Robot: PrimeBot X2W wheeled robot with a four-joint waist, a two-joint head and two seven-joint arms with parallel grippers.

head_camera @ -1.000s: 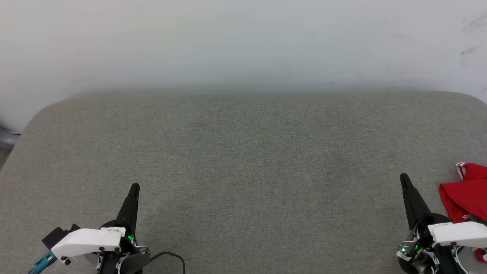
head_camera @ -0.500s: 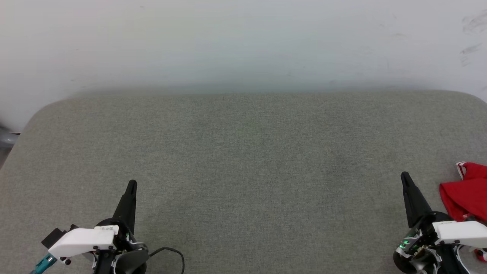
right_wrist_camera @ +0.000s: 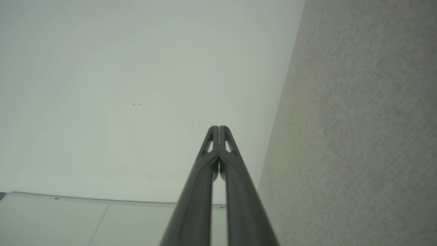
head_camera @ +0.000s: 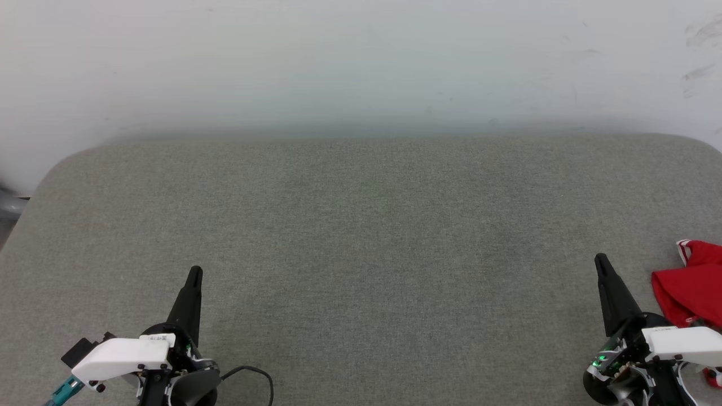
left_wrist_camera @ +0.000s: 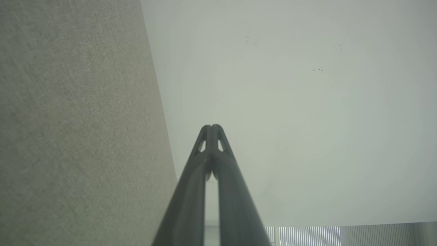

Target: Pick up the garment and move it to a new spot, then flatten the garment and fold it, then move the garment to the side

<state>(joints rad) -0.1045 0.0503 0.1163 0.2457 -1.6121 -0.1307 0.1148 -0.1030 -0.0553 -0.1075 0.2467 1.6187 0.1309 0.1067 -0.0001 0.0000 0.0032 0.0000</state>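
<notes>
The red garment (head_camera: 689,290) lies crumpled at the right edge of the head view, a bit of white-and-red striped trim at its top; most of it runs out of the picture. My right gripper (head_camera: 599,260) stands just left of the cloth, apart from it, fingers pressed together with nothing between them. Its wrist view confirms the right gripper (right_wrist_camera: 218,127) is shut and empty. My left gripper (head_camera: 195,272) rests at the lower left, far from the garment. In its own wrist view the left gripper (left_wrist_camera: 211,126) is likewise shut and empty.
A grey-green padded surface (head_camera: 361,237) spans the head view, with rounded far corners, against a pale wall (head_camera: 361,62). A black cable (head_camera: 254,375) loops beside the left wrist. A grey object (head_camera: 8,206) peeks in past the surface's left edge.
Both grippers have drifted slightly: the left one a little left and up the picture, the right one barely upward. The garment has not moved.
</notes>
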